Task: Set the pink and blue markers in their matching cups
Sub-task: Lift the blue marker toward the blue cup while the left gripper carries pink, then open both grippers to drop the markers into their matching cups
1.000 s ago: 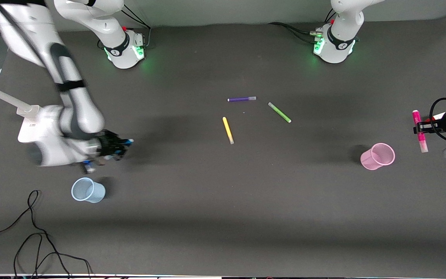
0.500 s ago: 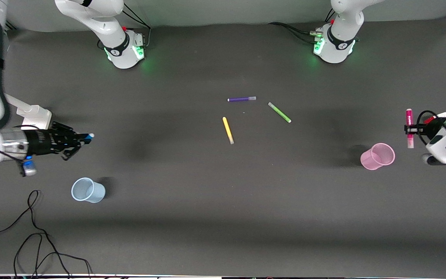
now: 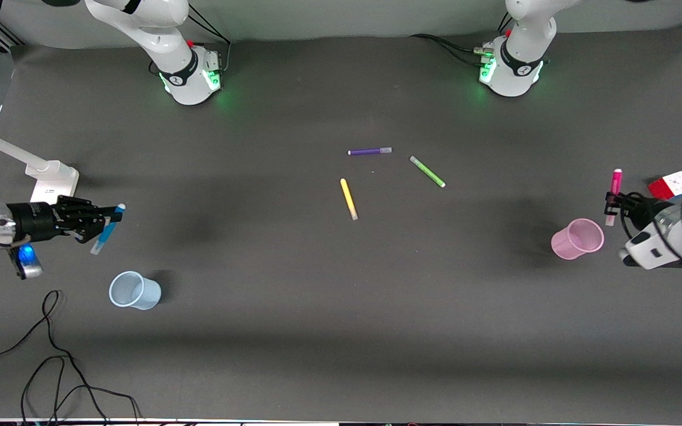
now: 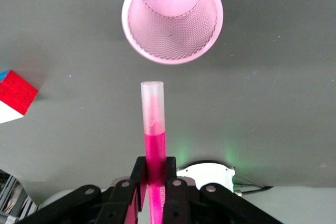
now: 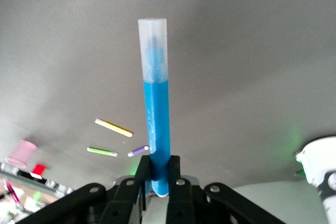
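Observation:
My left gripper (image 3: 613,202) is shut on the pink marker (image 3: 614,195), holding it in the air beside the pale pink cup (image 3: 578,238) at the left arm's end of the table. In the left wrist view the pink marker (image 4: 153,129) points its pale end at the pink cup (image 4: 172,17). My right gripper (image 3: 103,222) is shut on the blue marker (image 3: 108,228), held in the air at the right arm's end; the pale blue cup (image 3: 134,290) stands nearer the front camera. In the right wrist view the blue marker (image 5: 156,108) sticks out from the gripper.
A purple marker (image 3: 369,151), a green marker (image 3: 427,171) and a yellow marker (image 3: 348,199) lie mid-table. A red and white cube (image 3: 669,185) sits by the left gripper. A black cable (image 3: 51,355) loops near the front edge at the right arm's end.
The left gripper has swung the pink marker toward the pink cup. The right gripper has moved toward the right arm's end and turned the blue marker so it now shows slanting.

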Tool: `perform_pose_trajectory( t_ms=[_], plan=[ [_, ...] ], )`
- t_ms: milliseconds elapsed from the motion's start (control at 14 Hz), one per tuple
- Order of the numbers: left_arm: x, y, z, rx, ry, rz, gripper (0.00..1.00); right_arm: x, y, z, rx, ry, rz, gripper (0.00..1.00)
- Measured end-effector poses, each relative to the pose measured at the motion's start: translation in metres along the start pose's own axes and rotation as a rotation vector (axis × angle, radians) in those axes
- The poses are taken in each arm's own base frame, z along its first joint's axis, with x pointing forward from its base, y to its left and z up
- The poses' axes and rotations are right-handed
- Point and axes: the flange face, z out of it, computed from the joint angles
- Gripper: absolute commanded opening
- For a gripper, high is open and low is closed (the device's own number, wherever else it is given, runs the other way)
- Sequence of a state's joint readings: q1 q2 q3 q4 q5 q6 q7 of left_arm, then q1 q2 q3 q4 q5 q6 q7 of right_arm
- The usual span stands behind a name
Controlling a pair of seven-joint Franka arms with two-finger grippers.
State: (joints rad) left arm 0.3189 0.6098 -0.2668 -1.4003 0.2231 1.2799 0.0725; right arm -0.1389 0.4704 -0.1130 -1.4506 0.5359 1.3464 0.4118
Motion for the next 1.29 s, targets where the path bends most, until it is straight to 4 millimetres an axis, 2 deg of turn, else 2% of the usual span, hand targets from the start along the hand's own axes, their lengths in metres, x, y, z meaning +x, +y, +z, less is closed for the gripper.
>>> perform_pose_trajectory(
  t_ms=[286,500,714,857,929,1000,1143,1214,1286],
  plan=[
    [0.033,0.012,0.023,-0.002,-0.047,0.029,0.0,0.054,0.028,0.017,0.071,-0.065,-0.039,0.0],
    [0.042,0.012,0.032,-0.008,-0.061,0.032,0.0,0.081,0.028,0.026,0.082,-0.073,-0.032,0.0],
    [0.05,0.01,0.036,-0.006,-0.049,0.032,0.02,0.099,0.024,0.035,0.082,-0.069,-0.032,0.0],
    [0.054,0.01,0.037,-0.006,-0.038,0.031,0.31,0.109,0.024,0.04,0.082,-0.064,-0.028,0.0],
    [0.055,0.009,0.038,-0.006,-0.037,0.031,0.5,0.115,0.025,0.044,0.086,-0.055,-0.031,0.0],
    [0.056,0.009,0.039,-0.006,-0.035,0.031,0.61,0.122,0.026,0.047,0.09,-0.042,-0.038,0.0],
    [0.058,0.009,0.038,-0.006,-0.024,0.03,0.72,0.134,0.026,0.056,0.104,-0.03,-0.043,0.0],
    [0.059,0.009,0.038,-0.006,-0.022,0.03,0.92,0.138,0.027,0.06,0.107,-0.033,-0.043,0.0],
    [0.059,0.008,0.038,-0.006,-0.021,0.03,1.0,0.139,0.027,0.063,0.108,-0.037,-0.043,0.0]
  ],
)
